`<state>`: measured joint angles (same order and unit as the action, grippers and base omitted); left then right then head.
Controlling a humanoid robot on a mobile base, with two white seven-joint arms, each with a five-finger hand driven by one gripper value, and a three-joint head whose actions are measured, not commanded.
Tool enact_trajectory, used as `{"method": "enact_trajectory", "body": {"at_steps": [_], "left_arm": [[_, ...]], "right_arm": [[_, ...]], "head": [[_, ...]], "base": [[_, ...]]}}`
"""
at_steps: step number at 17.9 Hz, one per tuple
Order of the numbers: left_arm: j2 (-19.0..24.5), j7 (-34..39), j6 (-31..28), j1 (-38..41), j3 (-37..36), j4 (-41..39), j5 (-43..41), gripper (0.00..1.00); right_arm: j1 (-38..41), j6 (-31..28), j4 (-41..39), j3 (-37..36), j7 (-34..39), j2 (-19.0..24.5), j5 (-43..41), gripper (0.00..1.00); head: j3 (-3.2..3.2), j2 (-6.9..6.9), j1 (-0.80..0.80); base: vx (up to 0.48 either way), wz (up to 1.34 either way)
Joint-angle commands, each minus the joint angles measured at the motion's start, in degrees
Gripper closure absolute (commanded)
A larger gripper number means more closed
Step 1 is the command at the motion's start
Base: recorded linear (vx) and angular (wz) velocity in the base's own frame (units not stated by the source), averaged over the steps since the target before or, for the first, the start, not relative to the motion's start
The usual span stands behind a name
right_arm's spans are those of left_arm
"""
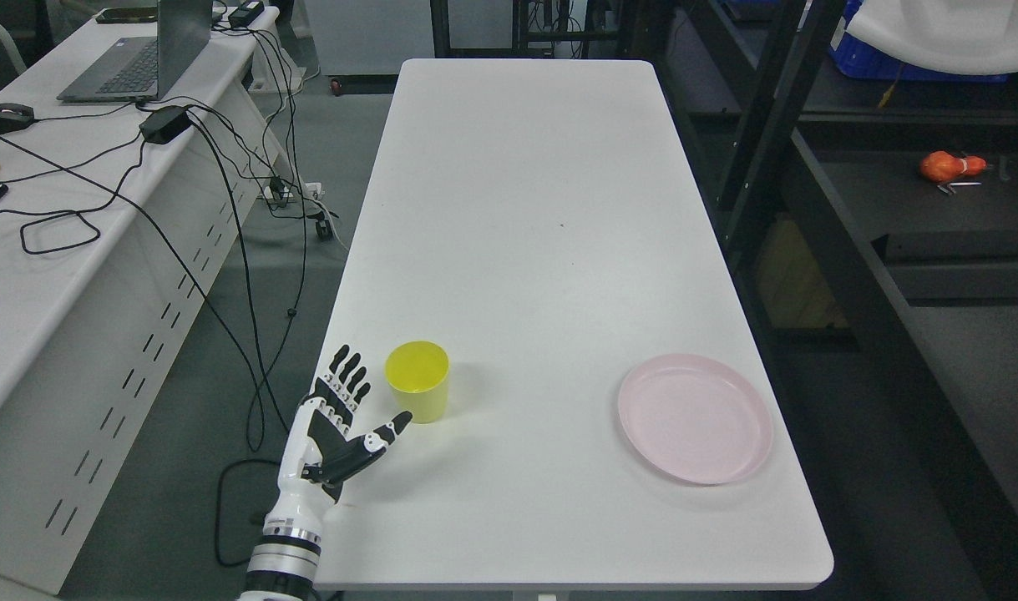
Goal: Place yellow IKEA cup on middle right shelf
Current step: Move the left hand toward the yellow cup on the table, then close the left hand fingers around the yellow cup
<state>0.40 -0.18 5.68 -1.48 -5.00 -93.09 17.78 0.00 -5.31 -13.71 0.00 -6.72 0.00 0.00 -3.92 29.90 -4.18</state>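
Note:
A yellow cup [417,380] stands upright on the white table [542,250], near its front left edge. My left hand [367,401] is open just left of the cup, fingers spread upward and thumb reaching toward the cup's base, nothing held. To the right stands a dark shelf unit [859,275] with several levels. The right arm does not show.
A pink plate [695,429] lies at the table's front right. An orange object [947,166] rests on a shelf level at the right. A desk [49,275] with a laptop [141,58], a mouse and trailing cables stands to the left.

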Motion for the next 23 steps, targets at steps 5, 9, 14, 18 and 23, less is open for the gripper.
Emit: {"method": "enact_trajectory", "body": {"at_steps": [5, 9, 14, 18, 23], "left_arm": [[0.6, 0.4, -1.4, -1.4, -7.3, 3.1, 0.2, 0.01], [0.6, 0.5, -1.8, -1.7, -5.3, 4.8, 0.2, 0.01], [0.6, 0.1, -2.1, -5.9, -1.0, 8.4, 0.2, 0.01], [0.6, 0.0, -5.6, -10.7, 0.2, 10.4, 0.2, 0.01], [0.6, -0.6, -6.2, -13.1, -5.3, 12.5, 0.1, 0.01]], "right_arm": [[0.8, 0.0, 0.0, 1.0, 0.0, -1.0, -1.4, 0.01], [0.8, 0.0, 0.0, 1.0, 0.0, -1.0, -1.4, 0.01], [0.8, 0.0, 0.0, 1.0, 0.0, -1.0, -1.4, 0.01], [0.8, 0.0, 0.0, 1.0, 0.0, -1.0, -1.4, 0.01], [0.8, 0.0, 0.0, 1.0, 0.0, -1.0, -1.4, 0.01]], "head": [[0.0, 0.0, 0.0], [0.0, 0.0, 0.0], [0.0, 0.0, 0.0], [0.0, 0.0, 0.0], [0.0, 0.0, 0.0]], "base": [[0.0, 0.0], [0.0, 0.0], [0.0, 0.0], [0.0, 0.0], [0.0, 0.0]]}}
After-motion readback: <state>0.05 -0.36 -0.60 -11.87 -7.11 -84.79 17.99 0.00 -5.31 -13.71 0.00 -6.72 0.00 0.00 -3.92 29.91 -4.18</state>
